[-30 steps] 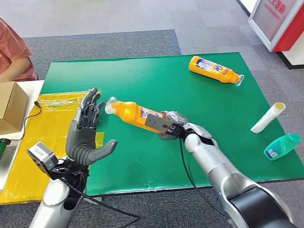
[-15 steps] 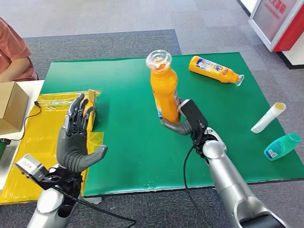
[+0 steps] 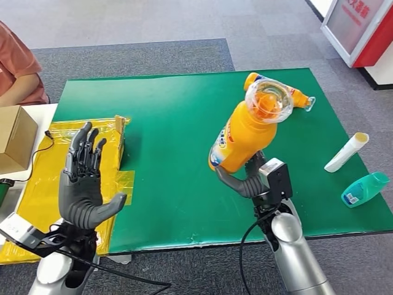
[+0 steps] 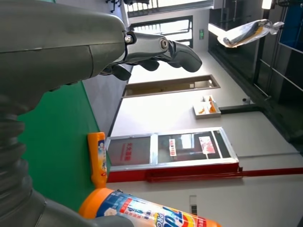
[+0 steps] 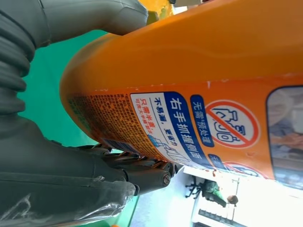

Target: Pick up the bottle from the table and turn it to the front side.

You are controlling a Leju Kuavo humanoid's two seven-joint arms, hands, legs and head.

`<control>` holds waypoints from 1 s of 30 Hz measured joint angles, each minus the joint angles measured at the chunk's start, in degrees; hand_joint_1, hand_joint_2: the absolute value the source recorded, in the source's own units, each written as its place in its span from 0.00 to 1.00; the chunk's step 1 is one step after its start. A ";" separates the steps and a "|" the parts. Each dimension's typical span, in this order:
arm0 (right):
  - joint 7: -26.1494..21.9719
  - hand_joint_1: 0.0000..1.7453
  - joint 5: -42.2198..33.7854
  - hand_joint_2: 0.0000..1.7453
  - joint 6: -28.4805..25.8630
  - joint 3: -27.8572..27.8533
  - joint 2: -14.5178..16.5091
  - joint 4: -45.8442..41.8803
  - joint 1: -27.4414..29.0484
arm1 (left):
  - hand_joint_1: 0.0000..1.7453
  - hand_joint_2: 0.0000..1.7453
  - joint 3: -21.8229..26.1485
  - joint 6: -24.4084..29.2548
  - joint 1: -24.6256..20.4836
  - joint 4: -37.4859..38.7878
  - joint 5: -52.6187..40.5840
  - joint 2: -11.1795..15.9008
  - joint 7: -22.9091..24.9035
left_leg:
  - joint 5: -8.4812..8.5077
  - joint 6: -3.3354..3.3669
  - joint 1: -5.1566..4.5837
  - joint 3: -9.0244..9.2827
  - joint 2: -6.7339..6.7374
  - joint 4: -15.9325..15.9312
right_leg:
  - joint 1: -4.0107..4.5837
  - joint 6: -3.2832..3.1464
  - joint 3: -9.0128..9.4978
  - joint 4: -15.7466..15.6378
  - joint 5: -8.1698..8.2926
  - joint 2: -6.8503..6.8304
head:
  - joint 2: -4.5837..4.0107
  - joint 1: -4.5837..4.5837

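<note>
Green mat [image 3: 176,184]: two orange bottles [image 3: 245,138], one held.

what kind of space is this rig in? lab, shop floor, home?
Probably an office-style demo or test area, not a home. Grey carpet tiles cover the floor, a green mat serves as the work surface, and a red and white cabinet sits at the edge. The left wrist view shows a lobby-like hall with glass partitions.

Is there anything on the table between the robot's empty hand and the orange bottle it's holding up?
Bare green mat, seen in the head view, lies between the open left hand and the orange plastic bottle.
</note>
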 joint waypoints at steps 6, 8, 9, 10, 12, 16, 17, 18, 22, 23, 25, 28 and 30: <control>0.00 1.00 -0.07 1.00 0.00 0.00 0.00 -1.64 0.67 | 0.00 1.00 0.00 0.00 0.16 -0.30 -0.04 0.19 0.00 | 0.02 -0.01 0.00 0.01 0.00 0.00 | 0.00 0.00 0.00 0.00 0.00 0.00 | 0.00 -0.01; 0.00 1.00 -0.07 1.00 0.00 -0.01 0.00 -1.93 0.84 | 0.00 1.00 0.00 0.00 0.19 -0.31 -0.04 0.21 0.00 | 0.02 -0.01 0.00 0.00 0.00 0.00 | 0.00 0.00 0.00 0.00 0.00 0.00 | 0.00 0.00; -0.01 1.00 -0.07 1.00 0.00 -0.02 0.00 -2.05 0.93 | 0.00 1.00 0.00 0.00 0.20 -0.31 -0.04 0.22 0.00 | 0.02 -0.01 0.00 0.00 0.00 0.00 | 0.00 0.00 0.00 0.00 0.00 0.00 | 0.00 0.00; -0.04 1.00 -0.08 1.00 -0.01 -0.02 0.00 -2.17 1.01 | 0.00 1.00 0.00 0.00 0.20 -0.31 -0.04 0.24 0.00 | 0.01 -0.01 0.00 0.00 0.00 0.00 | 0.00 0.00 0.00 0.00 0.00 0.00 | 0.00 0.00; -0.43 1.00 -0.14 1.00 -0.06 -0.03 0.00 -2.40 1.18 | 0.00 1.00 0.00 0.01 0.20 -0.31 -0.07 0.29 -0.03 | 0.01 -0.01 0.00 0.00 0.00 0.00 | 0.00 0.00 -0.01 0.00 0.00 0.00 | 0.00 0.00; -2.54 1.00 2.50 1.00 -1.34 0.01 0.01 -3.77 2.21 | 0.00 1.00 0.00 -0.03 0.15 -0.36 -0.46 0.43 -0.31 | 0.01 -0.01 0.00 0.00 0.00 0.00 | 0.00 0.00 -0.01 0.00 -0.01 0.00 | 0.00 -0.01; -2.92 1.00 3.99 1.00 -2.04 0.14 0.06 -4.17 2.53 | 0.00 1.00 -0.01 -0.27 -0.04 -0.39 -0.43 0.47 -0.25 | 0.01 -0.01 0.00 0.00 0.00 0.00 | 0.00 0.00 -0.01 0.00 -0.01 0.00 | 0.00 0.00; -3.20 1.00 5.71 1.00 -2.89 0.43 0.16 -4.50 2.81 | 0.00 1.00 -0.01 -0.74 -0.45 -0.41 -0.18 0.51 0.02 | 0.01 -0.01 0.00 0.00 0.00 0.00 | 0.00 0.00 -0.01 0.00 -0.01 0.00 | 0.00 0.01; -3.92 1.00 13.43 1.00 -6.52 2.79 0.96 -4.94 3.12 | 0.00 1.00 -0.26 -5.49 -4.06 0.06 3.37 0.62 3.37 | 0.03 -0.04 0.01 0.00 0.00 0.00 | 0.01 -0.02 -0.02 0.00 0.01 0.00 | 0.00 0.00; -3.78 1.00 15.66 1.00 -7.55 3.65 1.13 -4.94 3.02 | 0.00 1.00 -0.51 -7.07 -5.17 0.48 4.19 0.60 4.55 | 0.04 -0.04 0.01 0.00 0.00 0.00 | 0.01 -0.03 -0.02 0.00 0.02 0.00 | 0.00 0.00; -2.82 1.00 20.53 1.00 -10.02 5.42 1.41 -4.82 2.68 | 0.00 1.00 -1.44 -9.73 -7.25 1.82 4.66 0.63 6.78 | 0.07 -0.04 0.01 0.01 0.00 0.00 | 0.01 -0.04 -0.01 0.01 0.04 0.00 | 0.00 0.00; -1.56 1.00 27.12 1.00 -13.04 8.22 1.78 -4.35 2.26 | 0.00 1.00 -3.60 -13.46 -9.36 3.96 5.19 0.77 8.78 | 0.10 -0.02 0.01 0.01 0.00 0.00 | 0.01 -0.03 -0.02 0.01 0.05 0.01 | 0.00 -0.01; -1.41 1.00 30.24 1.00 -14.44 10.34 2.04 -3.97 2.40 | 0.00 1.00 -5.14 -15.19 -10.30 4.70 5.76 0.90 9.25 | 0.10 -0.01 0.01 0.01 0.01 0.00 | 0.01 -0.03 -0.02 0.01 0.05 0.00 | 0.00 0.00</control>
